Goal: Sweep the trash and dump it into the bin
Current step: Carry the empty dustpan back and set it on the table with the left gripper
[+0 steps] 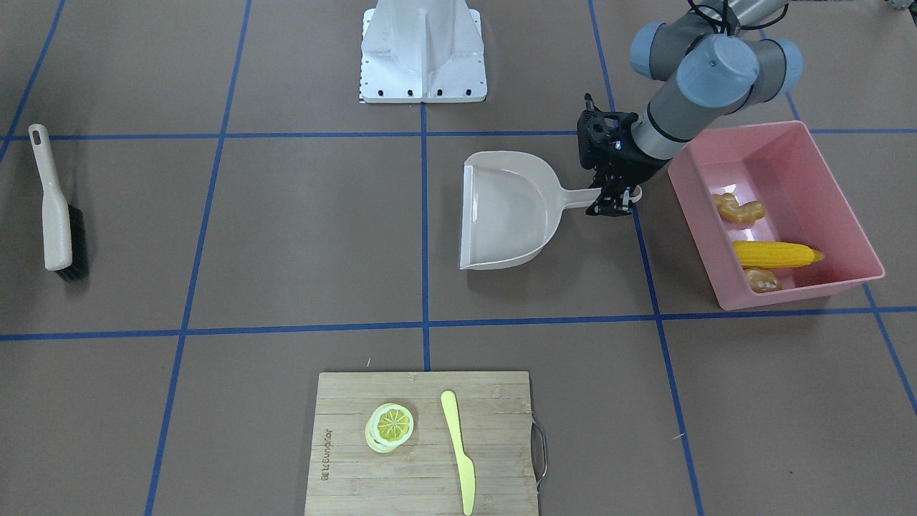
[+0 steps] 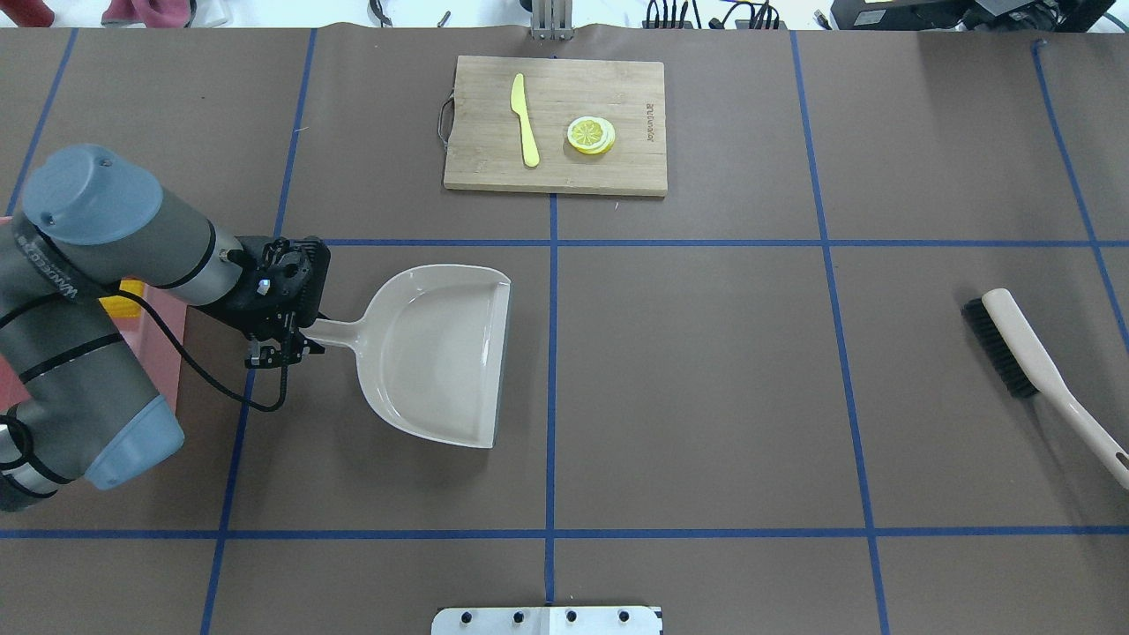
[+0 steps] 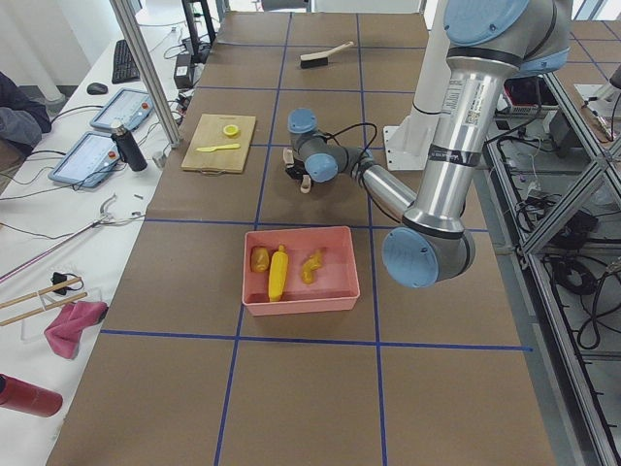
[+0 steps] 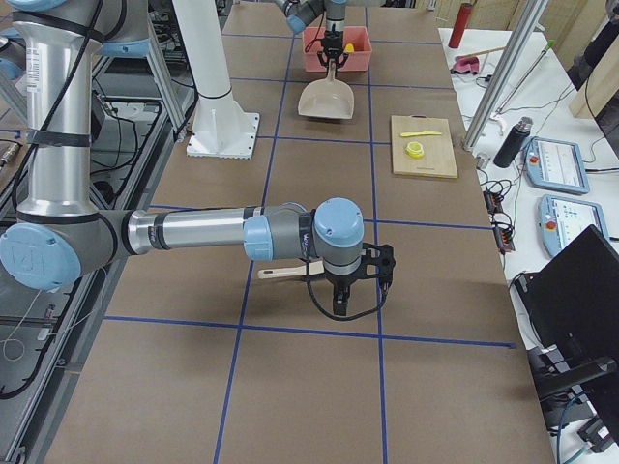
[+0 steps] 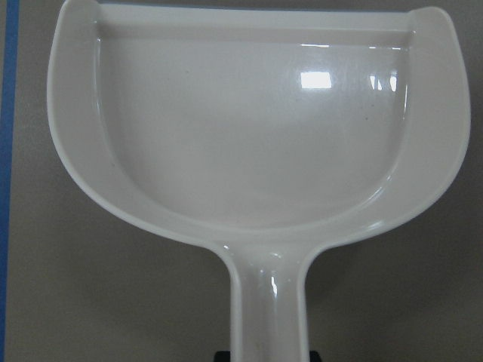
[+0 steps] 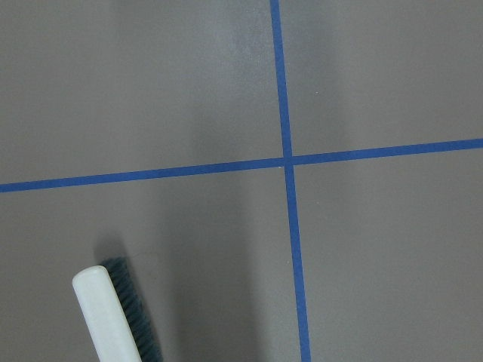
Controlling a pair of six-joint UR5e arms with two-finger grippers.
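The pink bin [image 1: 802, 290] stands on the table and holds the yellow corn cob [image 1: 777, 254], the tan ginger root [image 1: 741, 209] and the brown potato [image 1: 763, 279]. The beige dustpan [image 1: 509, 211] is held empty above the table next to the bin. My left gripper [image 1: 612, 204] is at the end of its handle, and in the left wrist view the handle [image 5: 270, 317] runs between the closely set fingertips. My right gripper [image 4: 340, 300] shows only in the exterior right view, above the brush [image 6: 113, 317]. It is open.
The brush [image 1: 57, 215] lies alone at the table's end on my right. A wooden cutting board [image 1: 423, 444] on the far side carries a lemon slice [image 1: 390, 424] and a pale yellow knife [image 1: 458, 448]. The white robot base [image 1: 423, 50] is at the near edge.
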